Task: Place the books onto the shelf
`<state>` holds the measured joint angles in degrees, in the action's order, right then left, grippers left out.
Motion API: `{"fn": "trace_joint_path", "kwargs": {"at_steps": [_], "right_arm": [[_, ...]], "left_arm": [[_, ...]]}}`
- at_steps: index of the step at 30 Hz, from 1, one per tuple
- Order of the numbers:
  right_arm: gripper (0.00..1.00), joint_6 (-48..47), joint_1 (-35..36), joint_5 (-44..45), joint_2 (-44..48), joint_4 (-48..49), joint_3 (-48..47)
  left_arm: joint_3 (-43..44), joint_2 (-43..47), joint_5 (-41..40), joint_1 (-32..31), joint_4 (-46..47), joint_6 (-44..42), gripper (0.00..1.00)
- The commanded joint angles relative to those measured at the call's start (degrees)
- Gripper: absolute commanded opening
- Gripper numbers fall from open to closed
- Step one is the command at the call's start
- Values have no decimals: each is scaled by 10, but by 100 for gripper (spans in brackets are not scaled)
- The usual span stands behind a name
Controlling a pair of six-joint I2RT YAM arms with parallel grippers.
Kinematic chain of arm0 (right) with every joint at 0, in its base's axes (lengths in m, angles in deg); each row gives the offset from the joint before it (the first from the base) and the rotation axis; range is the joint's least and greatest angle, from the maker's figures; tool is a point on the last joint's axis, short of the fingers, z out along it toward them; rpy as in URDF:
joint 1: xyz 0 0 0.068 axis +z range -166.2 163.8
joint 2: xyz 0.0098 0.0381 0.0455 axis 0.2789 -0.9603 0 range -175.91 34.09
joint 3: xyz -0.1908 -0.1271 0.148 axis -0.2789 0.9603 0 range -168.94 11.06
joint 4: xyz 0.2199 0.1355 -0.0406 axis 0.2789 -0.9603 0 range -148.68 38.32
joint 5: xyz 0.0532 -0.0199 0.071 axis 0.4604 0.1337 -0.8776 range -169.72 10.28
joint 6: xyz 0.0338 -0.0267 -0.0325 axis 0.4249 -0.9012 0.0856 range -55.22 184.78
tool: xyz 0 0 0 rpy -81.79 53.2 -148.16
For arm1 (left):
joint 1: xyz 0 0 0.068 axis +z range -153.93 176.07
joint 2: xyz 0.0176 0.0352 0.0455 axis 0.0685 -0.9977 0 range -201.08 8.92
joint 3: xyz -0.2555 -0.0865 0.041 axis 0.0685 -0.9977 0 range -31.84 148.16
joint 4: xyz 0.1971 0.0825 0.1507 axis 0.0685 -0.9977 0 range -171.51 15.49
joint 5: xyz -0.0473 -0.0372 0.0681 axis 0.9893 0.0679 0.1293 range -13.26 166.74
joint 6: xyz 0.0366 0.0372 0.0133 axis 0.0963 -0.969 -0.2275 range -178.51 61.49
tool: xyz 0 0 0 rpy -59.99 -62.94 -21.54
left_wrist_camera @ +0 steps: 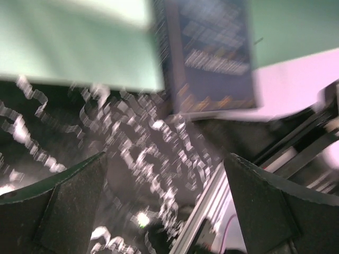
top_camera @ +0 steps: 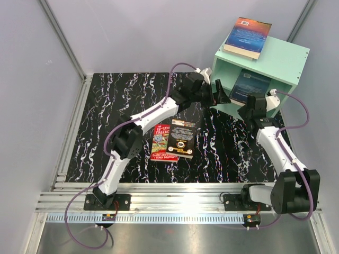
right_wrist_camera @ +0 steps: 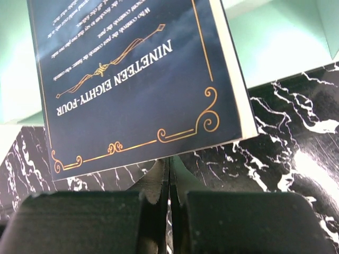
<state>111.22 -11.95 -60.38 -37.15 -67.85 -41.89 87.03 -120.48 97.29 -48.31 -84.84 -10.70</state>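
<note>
I see my left gripper [left_wrist_camera: 164, 159] wide open, empty, beside the mint-green wooden shelf [top_camera: 280, 58]; my right gripper [right_wrist_camera: 169, 180] is closed on nothing, before the dark-blue gold-printed paperback [right_wrist_camera: 132, 79].

Your left wrist view smears the navy book [left_wrist_camera: 212, 58], print unreadable; your right wrist view crops it at the top. From above, the black book [top_camera: 184, 138] hides an edge of the red book [top_camera: 160, 140].

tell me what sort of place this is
Probably a robot lab test cell, not a home: plain grey enclosure walls, a black marbled tabletop, with the left arm and right arm bolted to an aluminium rail.
</note>
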Motion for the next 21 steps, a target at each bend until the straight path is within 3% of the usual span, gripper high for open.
{"fn": "trace_joint_path", "kwargs": {"at_steps": [1, 7, 12, 15, 21], "right_arm": [[0, -5, -11, 19, -14, 43, -31], [0, 8, -35, 25, -46, 43, -45], [0, 9, -55, 14, -76, 47, -66], [0, 7, -57, 4, -93, 56, -78], [0, 14, -57, -13, -113, 76, -84]], "left_arm": [[-67, 66, 3, 1, 7, -25, 93], [-231, 166, -17, 0, 59, -30, 90], [-443, 297, -36, -11, 137, -19, 88], [-527, 359, -63, -21, 139, -27, 88], [-596, 435, -101, -26, 109, -48, 88]]}}
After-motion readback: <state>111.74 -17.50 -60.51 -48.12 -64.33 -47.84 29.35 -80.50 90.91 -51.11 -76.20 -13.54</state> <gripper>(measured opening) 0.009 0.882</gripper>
